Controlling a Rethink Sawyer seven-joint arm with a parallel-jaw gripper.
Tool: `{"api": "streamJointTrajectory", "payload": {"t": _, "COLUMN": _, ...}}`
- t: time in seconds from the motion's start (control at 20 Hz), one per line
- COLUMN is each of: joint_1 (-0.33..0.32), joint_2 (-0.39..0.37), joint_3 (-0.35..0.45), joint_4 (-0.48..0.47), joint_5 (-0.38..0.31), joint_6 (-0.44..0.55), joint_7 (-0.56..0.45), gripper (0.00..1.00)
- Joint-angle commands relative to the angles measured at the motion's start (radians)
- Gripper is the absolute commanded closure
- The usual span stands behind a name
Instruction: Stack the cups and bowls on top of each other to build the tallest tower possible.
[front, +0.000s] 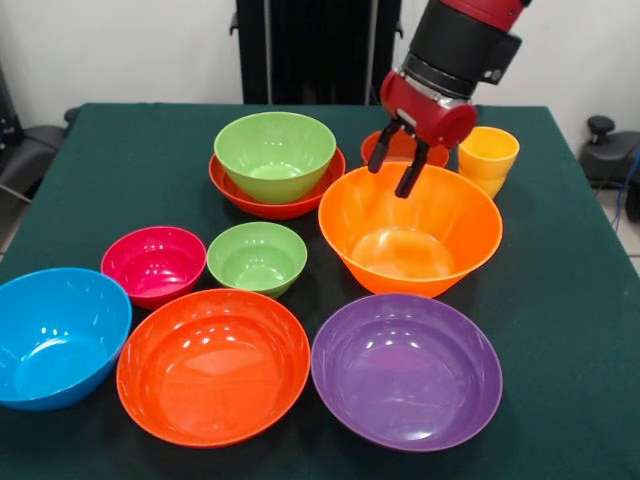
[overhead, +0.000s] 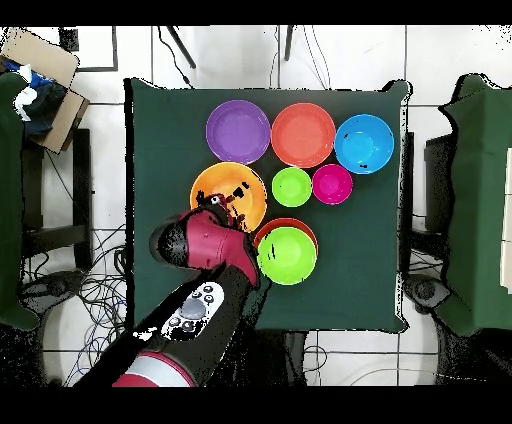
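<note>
My gripper (front: 390, 178) is open and empty, hanging over the far rim of the large orange bowl (front: 410, 235), which stands on the table. A yellow-orange cup (front: 487, 156) stands just right of the gripper. A small red-orange bowl (front: 398, 148) sits behind the gripper, partly hidden. The tower is a medium lime green bowl (front: 275, 152) nested in a wide red-orange bowl (front: 250, 200), left of the gripper. In the overhead view the gripper (overhead: 226, 203) is over the orange bowl (overhead: 225, 185), next to the green bowl (overhead: 286, 255); the arm hides the cup.
Loose bowls fill the front of the table: small lime green (front: 257, 258), magenta (front: 154, 265), blue (front: 58, 335), big red-orange (front: 213, 365), purple (front: 405, 370). The dark green table (front: 130, 170) is bare at its back left corner and right side. Chairs stand beside the table.
</note>
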Motion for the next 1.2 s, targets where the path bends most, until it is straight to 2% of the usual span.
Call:
{"api": "streamJointTrajectory", "payload": {"t": 0.05, "joint_1": 0.020, "joint_2": 0.108, "joint_3": 0.058, "joint_4": -0.046, "joint_5": 0.043, "joint_6": 0.057, "joint_7": 0.129, "gripper": 0.00}}
{"api": "streamJointTrajectory", "payload": {"t": 0.5, "joint_1": 0.019, "joint_2": 0.088, "joint_3": 0.051, "joint_4": 0.012, "joint_5": 0.022, "joint_6": 0.028, "joint_7": 0.107, "gripper": 0.00}}
{"api": "streamJointTrajectory", "payload": {"t": 0.7, "joint_1": 0.017, "joint_2": -0.001, "joint_3": 0.049, "joint_4": 0.098, "joint_5": -0.014, "joint_6": 0.076, "joint_7": 0.072, "gripper": 0.00}}
{"api": "streamJointTrajectory", "payload": {"t": 0.85, "joint_1": 0.010, "joint_2": -0.032, "joint_3": 0.052, "joint_4": 0.125, "joint_5": -0.027, "joint_6": 0.084, "joint_7": 0.054, "gripper": 0.00}}
{"api": "streamJointTrajectory", "payload": {"t": 1.2, "joint_1": 0.015, "joint_2": -0.022, "joint_3": 0.045, "joint_4": 0.105, "joint_5": -0.020, "joint_6": 0.097, "joint_7": 0.053, "gripper": 0.00}}
